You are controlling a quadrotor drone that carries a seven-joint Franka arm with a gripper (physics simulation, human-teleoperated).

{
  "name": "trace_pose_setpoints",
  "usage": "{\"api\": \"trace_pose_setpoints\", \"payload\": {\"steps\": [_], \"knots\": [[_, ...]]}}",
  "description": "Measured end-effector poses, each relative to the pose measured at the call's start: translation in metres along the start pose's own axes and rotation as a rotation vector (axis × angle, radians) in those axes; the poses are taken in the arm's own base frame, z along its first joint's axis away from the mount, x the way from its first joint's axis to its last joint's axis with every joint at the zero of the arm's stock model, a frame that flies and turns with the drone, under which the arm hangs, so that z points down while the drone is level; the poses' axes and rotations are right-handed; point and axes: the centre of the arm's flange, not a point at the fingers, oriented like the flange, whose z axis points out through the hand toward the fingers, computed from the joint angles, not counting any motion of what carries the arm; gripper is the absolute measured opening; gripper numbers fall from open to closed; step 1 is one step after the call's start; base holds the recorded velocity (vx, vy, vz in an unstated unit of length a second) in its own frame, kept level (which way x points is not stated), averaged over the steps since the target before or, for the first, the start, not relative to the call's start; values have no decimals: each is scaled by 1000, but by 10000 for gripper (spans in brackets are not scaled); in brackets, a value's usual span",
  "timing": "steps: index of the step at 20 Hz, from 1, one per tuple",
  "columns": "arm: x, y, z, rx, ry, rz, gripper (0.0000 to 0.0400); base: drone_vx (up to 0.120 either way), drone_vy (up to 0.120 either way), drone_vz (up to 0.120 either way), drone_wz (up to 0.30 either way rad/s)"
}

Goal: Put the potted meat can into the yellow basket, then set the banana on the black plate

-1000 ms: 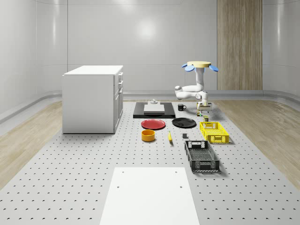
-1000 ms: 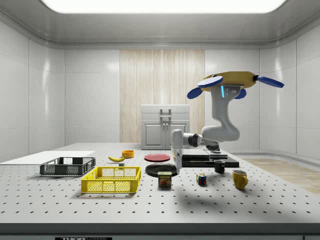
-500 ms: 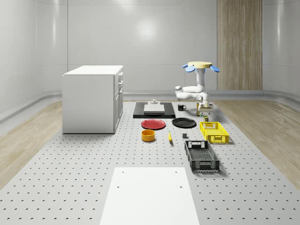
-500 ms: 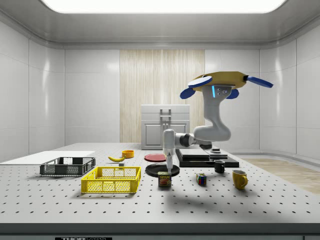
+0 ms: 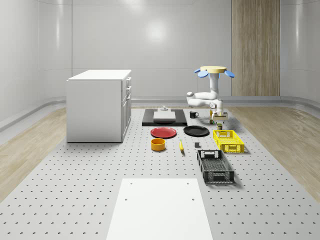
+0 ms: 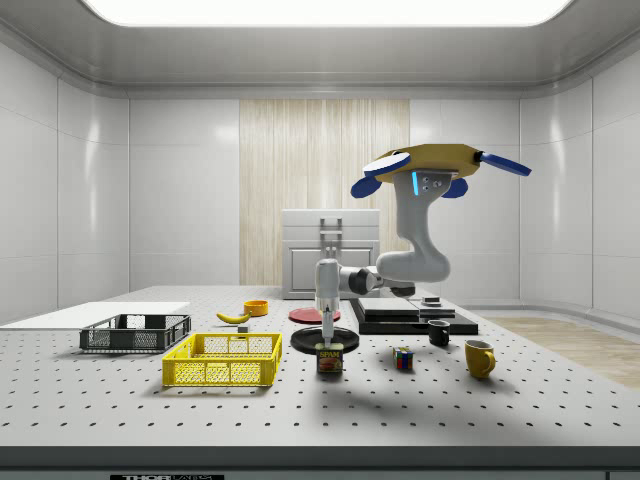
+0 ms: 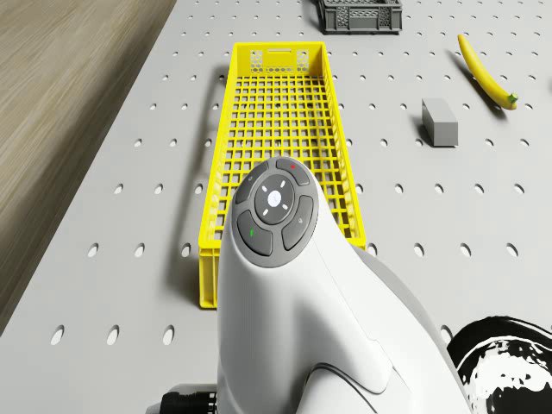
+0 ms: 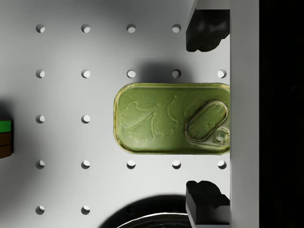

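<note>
Between my fingertips [image 8: 205, 28] lies the can [image 8: 171, 118], seen from directly above in the wrist view. My jaws stand spread, one finger on each long side of the can, neither touching it. My gripper [image 6: 328, 340] points straight down just above the can's top.

Can appearance: flat olive-green lid, rounded-rectangle outline, embossed leaf pattern, oval pull tab at one end. In the side view its label is dark with yellow lettering. It stands upright on the perforated table [image 6: 500, 400].

Position: the can sits just beside the black plate [image 6: 310, 340], between the yellow basket [image 6: 222, 360] and a small coloured cube [image 6: 403, 358]. The basket is near, apart from the can.

My arm [image 6: 400, 270] bends down from my drone [image 6: 440, 165], which hovers well above the table, over the area beside the can on the side view's right.

The banana [image 6: 233, 317] lies on the table beyond the basket, apart from the plate. A yellow mug [image 6: 479, 358] stands past the cube.
</note>
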Motion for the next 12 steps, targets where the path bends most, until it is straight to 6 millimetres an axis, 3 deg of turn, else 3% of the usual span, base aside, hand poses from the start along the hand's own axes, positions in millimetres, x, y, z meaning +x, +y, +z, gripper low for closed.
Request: {"api": "trace_pose_setpoints", "payload": {"steps": [12], "knots": [[-5,5,33,0,0,0,400,0,0,0,0]]}}
